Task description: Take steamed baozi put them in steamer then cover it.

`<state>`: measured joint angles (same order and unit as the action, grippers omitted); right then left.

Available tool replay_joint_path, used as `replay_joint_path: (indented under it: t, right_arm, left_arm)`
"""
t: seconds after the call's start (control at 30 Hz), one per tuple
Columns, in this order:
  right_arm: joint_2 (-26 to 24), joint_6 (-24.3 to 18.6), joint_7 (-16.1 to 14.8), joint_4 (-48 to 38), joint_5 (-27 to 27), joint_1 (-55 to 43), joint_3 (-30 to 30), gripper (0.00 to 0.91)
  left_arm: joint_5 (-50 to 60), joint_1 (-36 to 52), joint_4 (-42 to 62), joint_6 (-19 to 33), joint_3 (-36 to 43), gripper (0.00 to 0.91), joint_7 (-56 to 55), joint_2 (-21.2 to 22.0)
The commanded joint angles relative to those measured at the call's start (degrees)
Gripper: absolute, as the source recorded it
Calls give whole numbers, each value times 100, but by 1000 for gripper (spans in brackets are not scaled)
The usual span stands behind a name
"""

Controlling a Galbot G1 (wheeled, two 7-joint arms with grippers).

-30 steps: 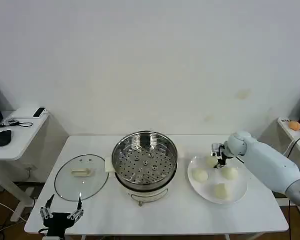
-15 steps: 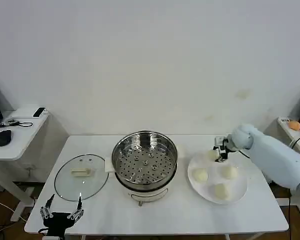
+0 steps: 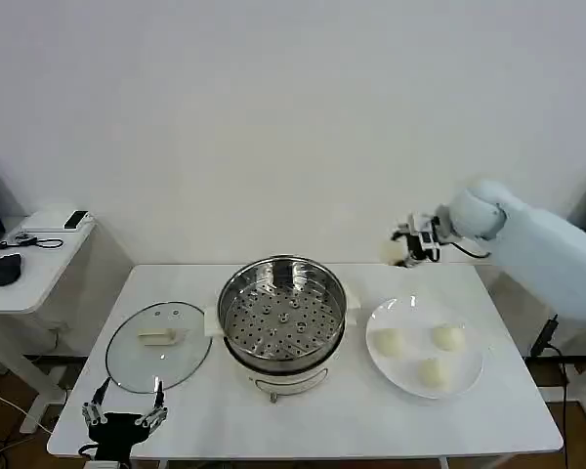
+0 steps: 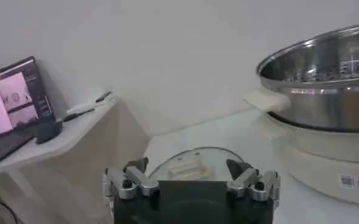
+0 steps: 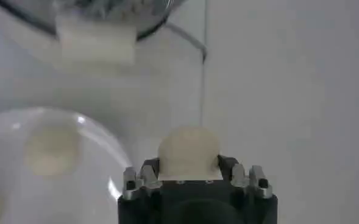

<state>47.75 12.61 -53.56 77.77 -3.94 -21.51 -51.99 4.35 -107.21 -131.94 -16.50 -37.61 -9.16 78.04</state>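
The shiny steamer (image 3: pixel 283 311) stands mid-table, its perforated tray bare. My right gripper (image 3: pixel 402 250) hangs in the air above the table's far edge, between the steamer and the white plate (image 3: pixel 413 318), shut on one cream-white baozi (image 3: pixel 390 252). The right wrist view shows that baozi (image 5: pixel 188 149) squeezed between the fingers of the right gripper (image 5: pixel 188 163), with the plate (image 5: pixel 21 195) and a baozi (image 5: pixel 52 149) below. Three baozi (image 3: pixel 391 342) (image 3: pixel 447 337) (image 3: pixel 431 371) lie on the plate. My left gripper (image 3: pixel 125 422) is parked open at the table's front left corner.
A round glass lid (image 3: pixel 159 342) with a cream knob lies flat left of the steamer; the left wrist view has the lid (image 4: pixel 194 165) just beyond the left gripper (image 4: pixel 191 176) and the steamer (image 4: pixel 325 79) beside it. A side table (image 3: pixel 29 259) with electronics stands far left.
My right gripper has lifted one baozi off the plate and carried it up and towards the steamer. Three baozi stay on the plate. The left arm has not moved.
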Motion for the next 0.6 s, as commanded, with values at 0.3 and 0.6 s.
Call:
replay_joint_path:
  t: [0.3, 0.6]
  right_arm:
    - [1693, -1239, -105, -66, -110, -1059, -1562, 655]
    - [2128, -2645, -12, -552, 812, -592, -1821, 655]
  left_arm:
    - [-6, 20, -16, 0, -121, 907, 9, 17]
    - [-69, 24, 2, 8, -274, 907, 10, 56]
